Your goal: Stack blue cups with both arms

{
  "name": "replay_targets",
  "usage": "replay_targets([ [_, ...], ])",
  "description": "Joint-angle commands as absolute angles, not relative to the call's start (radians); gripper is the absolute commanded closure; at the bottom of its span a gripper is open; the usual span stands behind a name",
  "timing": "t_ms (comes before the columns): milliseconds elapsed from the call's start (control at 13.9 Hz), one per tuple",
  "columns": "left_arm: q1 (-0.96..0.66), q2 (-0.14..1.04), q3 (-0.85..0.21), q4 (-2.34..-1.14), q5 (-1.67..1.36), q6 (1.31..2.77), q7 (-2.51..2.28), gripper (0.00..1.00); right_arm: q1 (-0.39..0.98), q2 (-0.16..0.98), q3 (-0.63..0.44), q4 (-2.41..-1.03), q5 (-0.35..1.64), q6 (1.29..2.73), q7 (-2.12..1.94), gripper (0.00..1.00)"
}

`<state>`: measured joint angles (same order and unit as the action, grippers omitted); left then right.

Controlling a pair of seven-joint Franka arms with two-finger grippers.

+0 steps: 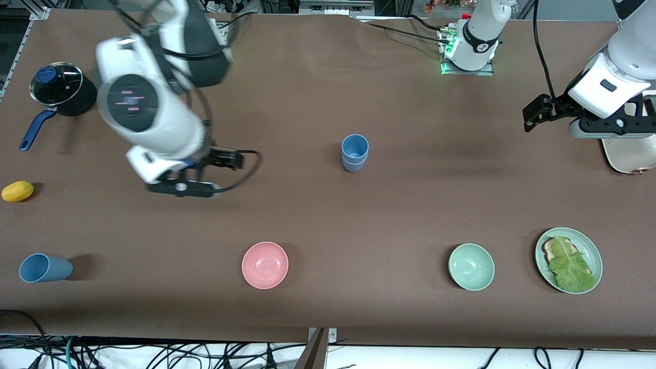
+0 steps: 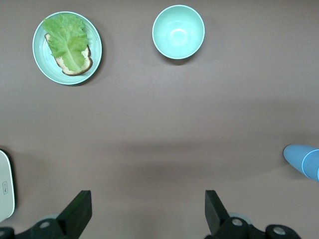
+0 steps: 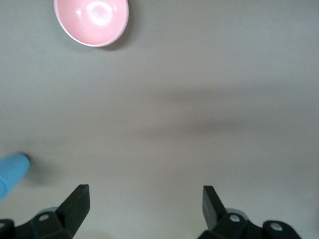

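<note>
Two blue cups (image 1: 354, 152) stand nested upright near the middle of the tabletop, so we judge one stacking step complete. One more blue cup (image 1: 43, 268) stands upright near the corner where the right arm's end meets the front camera's edge; we judge that it remains to be stacked. The right gripper (image 1: 180, 187) hangs over bare table between the nested pair and the right arm's end, fingers spread wide and holding nothing. The left gripper (image 1: 610, 128) is over the left arm's end of the table, also released and empty; that arm waits. We expect the right arm to fetch the standing cup next, which first calls for a grasp suited to an upright tumbler.
</note>
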<state>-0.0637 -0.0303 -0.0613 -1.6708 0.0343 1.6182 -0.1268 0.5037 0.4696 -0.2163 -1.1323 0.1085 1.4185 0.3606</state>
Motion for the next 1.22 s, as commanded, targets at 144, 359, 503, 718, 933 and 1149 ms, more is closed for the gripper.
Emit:
replay_targets([
  [144,-0.067,-0.017,-0.052,-1.64,0.015,1.595,-0.104,0.0,0.319,0.197,-0.189,-1.45,0.129,1.524,0.125,0.0],
  [359,-0.069,-0.017,-0.052,-1.64,0.015,1.595,-0.104,0.0,0.116,0.085,0.005,-1.594,0.011,1.618,0.097,0.0],
  [503,-0.069,-0.017,-0.052,-1.64,0.015,1.595,-0.106,0.0,0.094,0.064,0.028,-1.595,-0.014,1.6,0.097,0.0],
  [718,-0.069,-0.017,-0.052,-1.64,0.015,1.594,-0.106,0.0,0.095,0.084,0.031,-1.563,-0.005,1.594,0.101,0.0],
  [933,-0.069,-0.017,-0.052,-1.64,0.015,1.583,-0.106,0.0,0.095,0.109,0.032,-1.54,-0.003,1.585,0.103,0.0],
  [1149,-0.069,-0.017,-0.052,-1.638,0.015,1.583,-0.106,0.0,0.092,0.109,0.032,-1.54,-0.003,1.589,0.087,0.0],
])
